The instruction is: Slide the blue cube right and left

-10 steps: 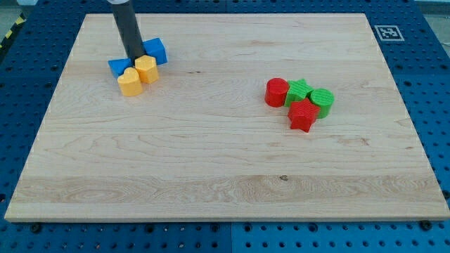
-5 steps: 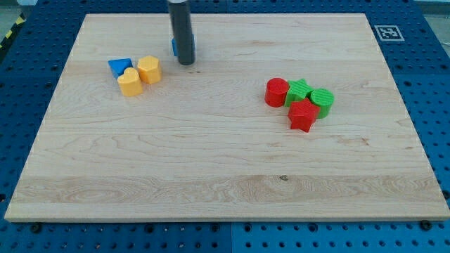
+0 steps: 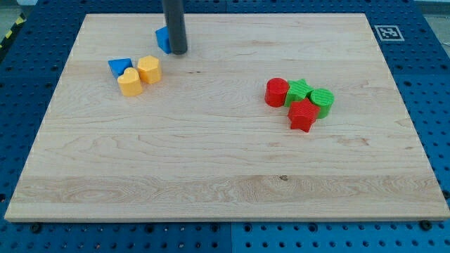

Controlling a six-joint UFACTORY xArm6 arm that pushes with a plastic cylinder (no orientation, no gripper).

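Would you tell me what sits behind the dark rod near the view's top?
The blue cube sits behind the rod, its left part showing; my tip touches its right side, hiding the rest.

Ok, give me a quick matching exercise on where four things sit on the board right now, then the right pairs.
Things:
1. blue cube
2. blue triangular block
3. red cylinder
4. my tip

Places:
A. leftmost piece of the red and green cluster at the view's right
B. touching the blue cube's right side
C. near the view's top edge, partly hidden behind the rod
D. just left of the two yellow blocks

Pairs: 1-C, 2-D, 3-A, 4-B
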